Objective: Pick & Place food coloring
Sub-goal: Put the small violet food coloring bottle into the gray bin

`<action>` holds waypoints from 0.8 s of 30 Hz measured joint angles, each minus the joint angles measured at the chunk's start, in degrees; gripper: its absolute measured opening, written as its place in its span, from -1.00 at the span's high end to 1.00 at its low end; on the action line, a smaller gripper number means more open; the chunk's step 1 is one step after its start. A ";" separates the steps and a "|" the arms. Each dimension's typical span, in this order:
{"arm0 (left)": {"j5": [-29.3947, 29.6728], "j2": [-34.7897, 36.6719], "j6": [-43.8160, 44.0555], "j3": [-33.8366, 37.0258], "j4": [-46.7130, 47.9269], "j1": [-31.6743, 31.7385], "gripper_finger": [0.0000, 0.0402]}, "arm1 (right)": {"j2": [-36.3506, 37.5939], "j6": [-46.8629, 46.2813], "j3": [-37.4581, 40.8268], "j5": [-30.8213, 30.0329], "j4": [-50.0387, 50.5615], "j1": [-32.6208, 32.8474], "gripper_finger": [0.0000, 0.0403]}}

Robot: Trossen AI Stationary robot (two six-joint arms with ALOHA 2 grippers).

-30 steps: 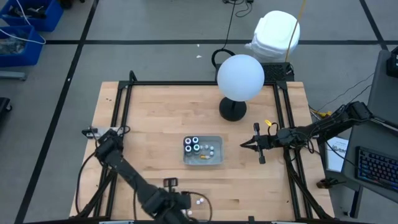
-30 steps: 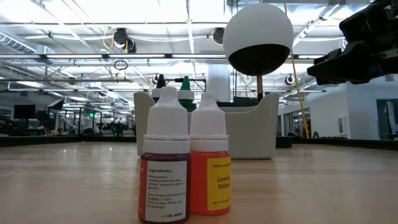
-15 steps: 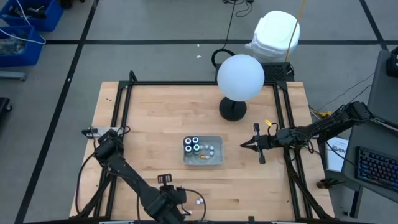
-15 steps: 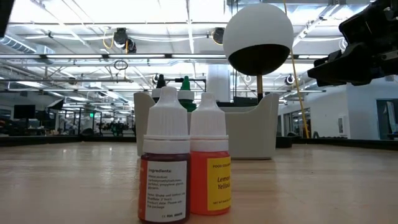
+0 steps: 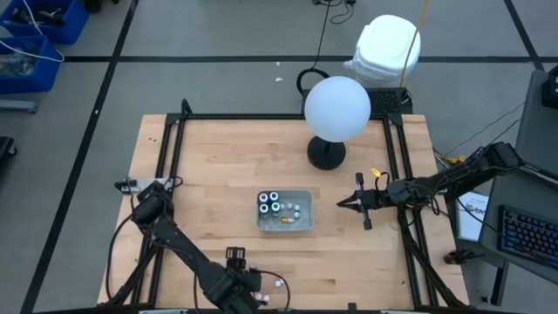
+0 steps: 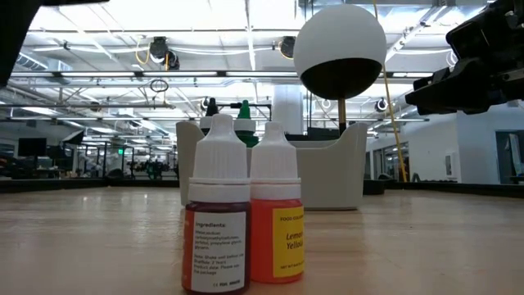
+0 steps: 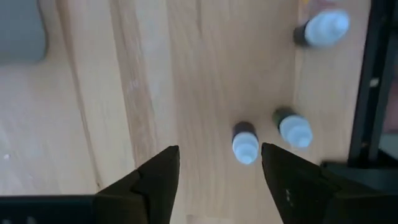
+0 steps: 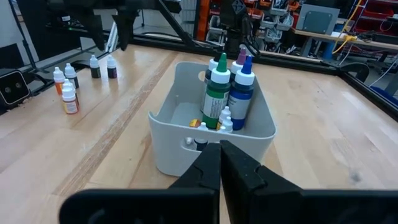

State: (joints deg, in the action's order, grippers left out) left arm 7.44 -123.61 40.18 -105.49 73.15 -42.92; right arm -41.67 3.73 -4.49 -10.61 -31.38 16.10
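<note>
The task is judged to be partly done. Several food coloring bottles (image 8: 219, 93) are already stood inside the grey bin (image 8: 258, 127), which is seen directly ahead of the right end effector (image 8: 221, 163); that end effector is held with its fingers together, gripping nothing, just beside the bin on its right. Loose bottles are left on the tabletop (image 5: 218, 166): a red-brown bottle (image 6: 218, 221) and a yellow bottle (image 6: 277, 220) are seen standing touching in the low view, and three small white-capped bottles are shown under the left end effector (image 7: 219, 177), which is held over the tabletop's near edge with its fingers apart and nothing between them. One small bottle (image 7: 245, 143) lies just ahead of its gap, another (image 7: 292, 127) close beside that, and a third (image 7: 323, 29) farther ahead. Beyond the bin a white globe lamp (image 5: 336, 109) is stood on a dark base, well apart from both end effectors. A dark frame rail (image 7: 373, 93) runs close beside the loose bottles and could crowd a grasp there.
</note>
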 joint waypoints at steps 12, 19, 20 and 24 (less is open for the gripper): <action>-1.99 0.00 -2.73 2.86 -5.39 -1.29 -0.03 | -0.02 0.02 0.00 -0.02 -0.02 0.00 1.00; -1.84 -0.02 -2.60 5.86 -7.33 -1.36 -0.02 | 0.00 -0.02 0.00 -0.01 -0.02 0.00 1.00; -1.86 -0.02 -2.60 6.17 -7.33 -1.36 -0.02 | -0.02 -0.02 0.00 -0.02 -0.04 0.00 1.00; -1.52 -0.02 -2.58 6.45 -7.49 -1.30 0.01 | -0.01 -0.02 0.00 -0.02 -0.04 0.00 1.00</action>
State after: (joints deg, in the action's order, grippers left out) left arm 5.92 -123.63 37.60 -99.04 65.66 -44.22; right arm -41.68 3.70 -4.49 -10.63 -31.42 16.10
